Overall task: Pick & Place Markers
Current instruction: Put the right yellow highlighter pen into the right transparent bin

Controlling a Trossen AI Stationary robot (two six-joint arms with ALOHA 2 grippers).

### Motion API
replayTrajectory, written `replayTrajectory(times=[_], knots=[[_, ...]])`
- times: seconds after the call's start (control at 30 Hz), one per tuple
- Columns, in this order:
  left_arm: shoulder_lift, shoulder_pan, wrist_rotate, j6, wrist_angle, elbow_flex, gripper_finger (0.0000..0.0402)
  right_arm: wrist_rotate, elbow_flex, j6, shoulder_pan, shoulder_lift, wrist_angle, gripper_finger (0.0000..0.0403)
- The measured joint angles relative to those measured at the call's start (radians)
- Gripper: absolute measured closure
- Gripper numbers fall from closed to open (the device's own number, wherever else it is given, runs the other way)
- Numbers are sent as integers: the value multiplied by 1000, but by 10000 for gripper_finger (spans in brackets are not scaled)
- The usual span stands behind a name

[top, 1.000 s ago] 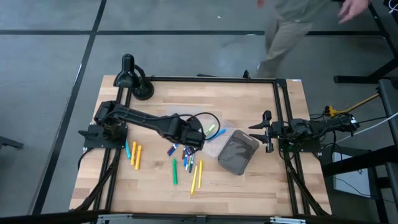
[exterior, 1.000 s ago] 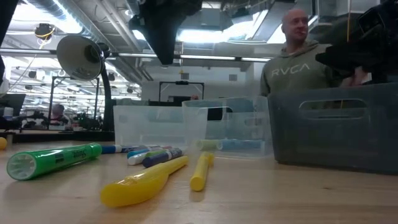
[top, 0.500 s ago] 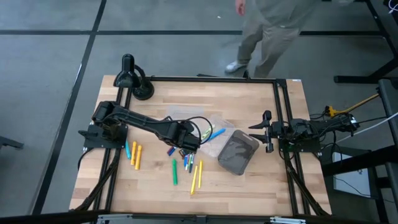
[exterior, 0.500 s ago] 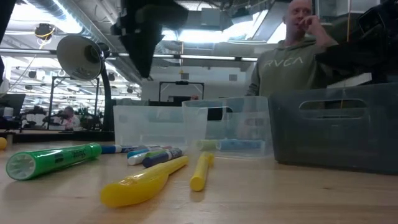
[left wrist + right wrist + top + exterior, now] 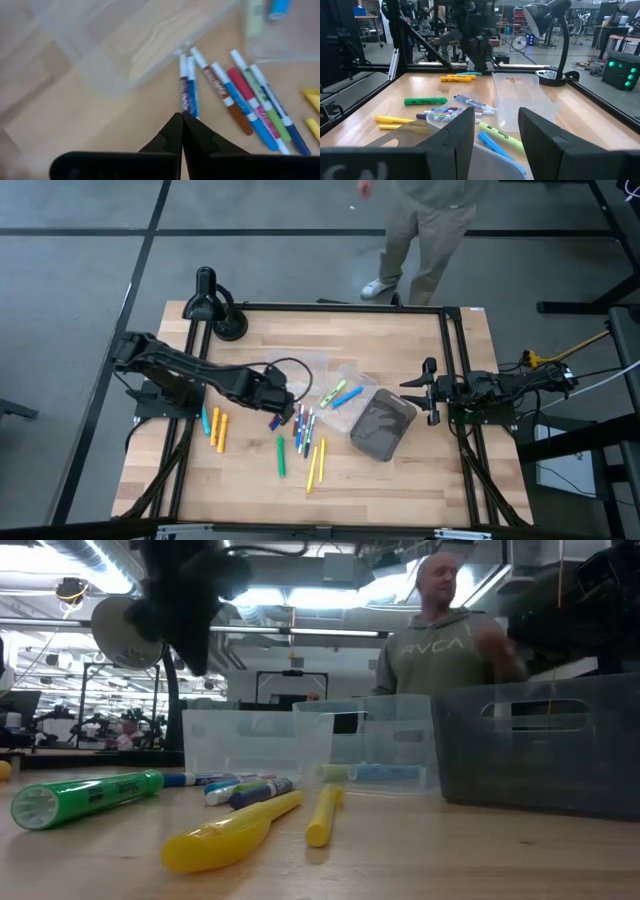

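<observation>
- The markers lie loose on the wooden table, mostly near its middle: short capped pens with white barrels and caps in blue, red, brown and green.
- Fatter highlighters sit among them: a green one, a yellow pair, and orange and blue ones further toward the left arm's base.
- Two more, pale green and blue, rest inside a clear plastic tray, just beside the dark grey bin.
- The left gripper hangs over the thin pens, its fingers pressed together and holding nothing.
- The right gripper waits at the table's right edge, fingers spread apart and empty.
- A person stands beyond the table.
</observation>
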Motion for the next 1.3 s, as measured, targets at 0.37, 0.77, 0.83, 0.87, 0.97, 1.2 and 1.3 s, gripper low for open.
replayTrajectory(times=[0.37,0.77,0.83,0.87,0.97,1.2,1.3], knots=[[-30,0,168,-187,-4,-197,391,0,0,0,0,0,0,251],[-29,-7,400,-351,-9,-256,370,0,0,0,0,0,0,251],[-29,-18,421,-369,-12,-265,357,0,0,0,0,0,0,251],[-29,-25,423,-376,-12,-270,350,0,0,0,0,0,0,251],[-29,-48,423,-416,-31,-272,329,0,0,0,0,0,0,251],[-29,-105,427,-505,-100,-272,288,0,0,0,0,0,0,251],[-29,-126,441,-515,-99,-272,277,0,0,0,0,0,0,251]])
